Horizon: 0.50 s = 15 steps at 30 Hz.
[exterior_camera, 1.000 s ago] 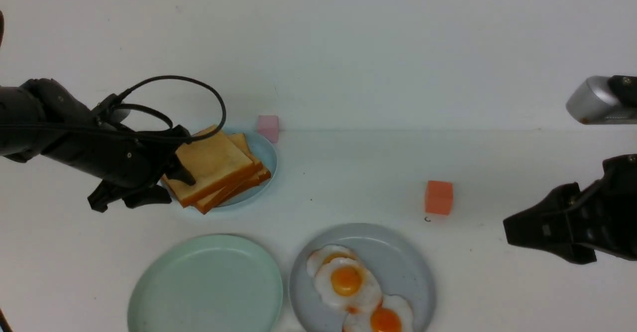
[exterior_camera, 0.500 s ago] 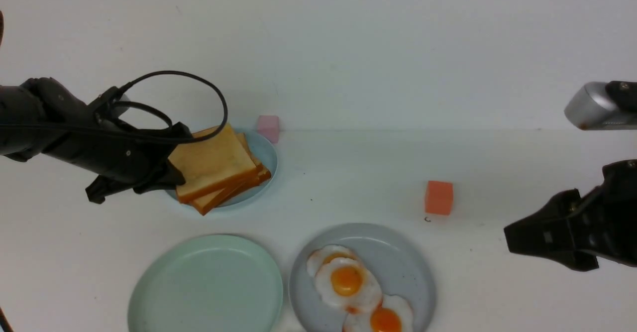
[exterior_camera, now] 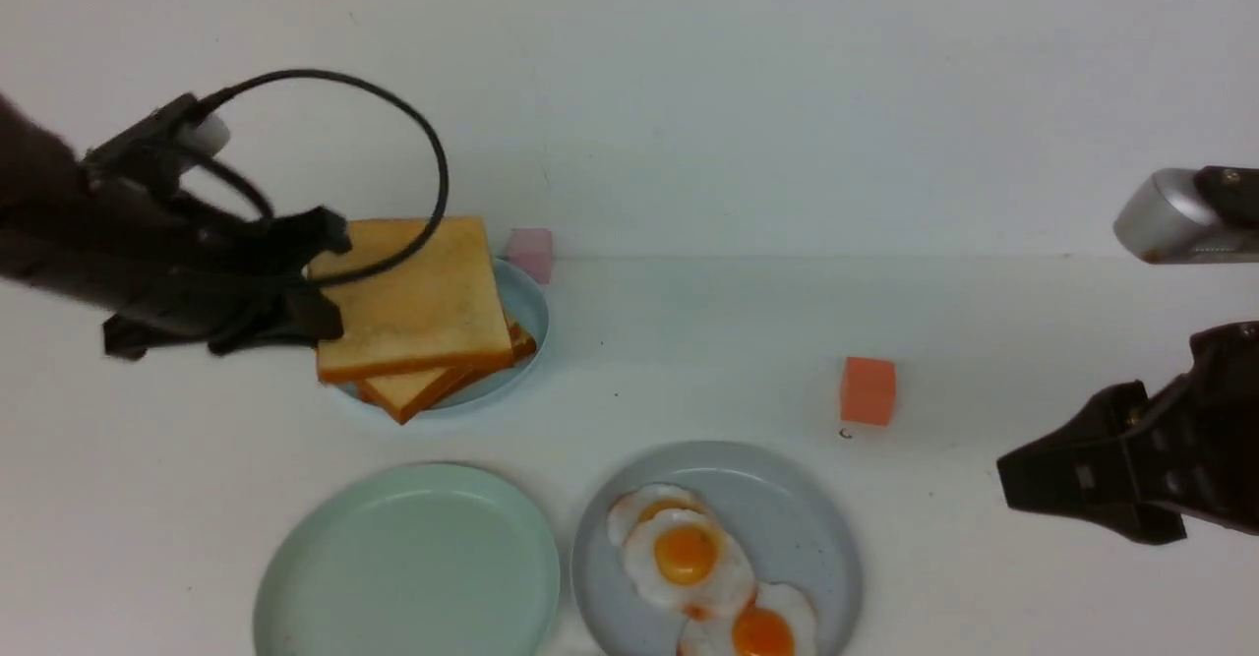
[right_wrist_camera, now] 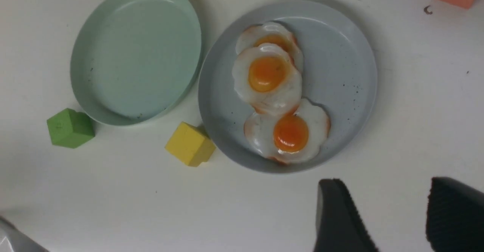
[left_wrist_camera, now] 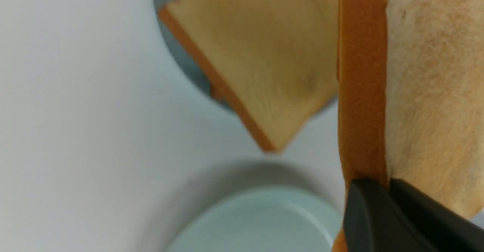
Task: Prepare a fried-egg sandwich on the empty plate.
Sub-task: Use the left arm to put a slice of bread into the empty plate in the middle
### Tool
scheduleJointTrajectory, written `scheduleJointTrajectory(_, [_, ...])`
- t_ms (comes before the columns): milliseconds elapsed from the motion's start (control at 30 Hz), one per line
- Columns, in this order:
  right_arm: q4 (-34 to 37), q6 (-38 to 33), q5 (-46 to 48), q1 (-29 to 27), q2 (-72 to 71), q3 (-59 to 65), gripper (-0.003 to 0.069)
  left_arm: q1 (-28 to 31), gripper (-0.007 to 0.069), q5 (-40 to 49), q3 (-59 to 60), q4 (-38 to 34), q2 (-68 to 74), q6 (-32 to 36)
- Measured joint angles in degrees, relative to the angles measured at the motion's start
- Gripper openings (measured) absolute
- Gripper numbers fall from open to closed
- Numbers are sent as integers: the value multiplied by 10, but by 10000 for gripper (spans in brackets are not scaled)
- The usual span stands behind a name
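Front view blurs the left hand [exterior_camera: 325, 282] clamped on top toast slice [exterior_camera: 418, 292]

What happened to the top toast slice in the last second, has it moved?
Yes. Held by the left gripper, the top toast slice rose off the stack; in the front view its far edge now stands above the top of the unmoved pink cube.

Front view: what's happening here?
The left gripper is shut on the edge of the top toast slice, holding it above the remaining toast on the light-blue plate. The mint-green plate is empty. The fried eggs lie on the grey-blue plate. The right gripper hangs open off to the right, holding nothing.
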Motion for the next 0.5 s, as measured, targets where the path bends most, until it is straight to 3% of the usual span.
scheduleJointTrajectory(267, [1,0,2,0,0,0,349,-1,6,-1,224,-57,-101,84])
scheduleJointTrajectory(500, [4,0,2,0,5,0,349,-1,7,-59,267,-93,-54,102])
